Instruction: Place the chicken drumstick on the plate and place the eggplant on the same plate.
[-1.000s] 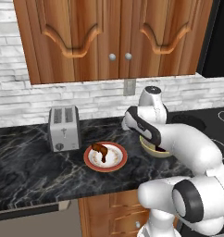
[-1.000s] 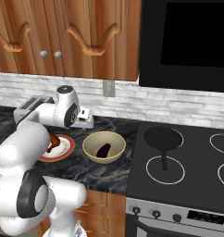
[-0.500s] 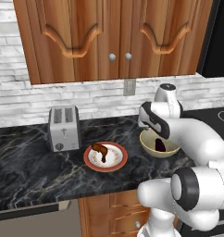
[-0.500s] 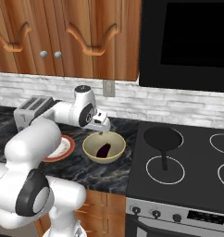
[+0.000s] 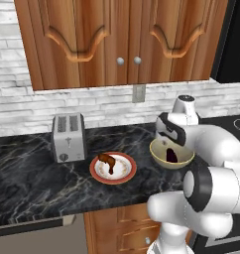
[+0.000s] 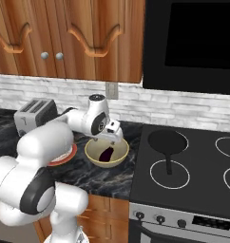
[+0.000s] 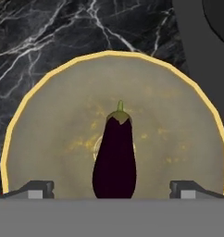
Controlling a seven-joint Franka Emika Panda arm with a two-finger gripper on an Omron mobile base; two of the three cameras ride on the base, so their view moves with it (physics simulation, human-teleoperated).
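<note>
Purple eggplant [image 7: 114, 159] untouched between wide-open tool [image 7: 111, 189] fingers, over tan bowl [image 7: 49, 139].

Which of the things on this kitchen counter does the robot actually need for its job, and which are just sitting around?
Part of the job:
- chicken drumstick, already on the plate
- plate
- eggplant, lying in the bowl
- gripper, open above the eggplant

Just sitting around:
- tan bowl
- toaster
- frying pan on the stove
</note>
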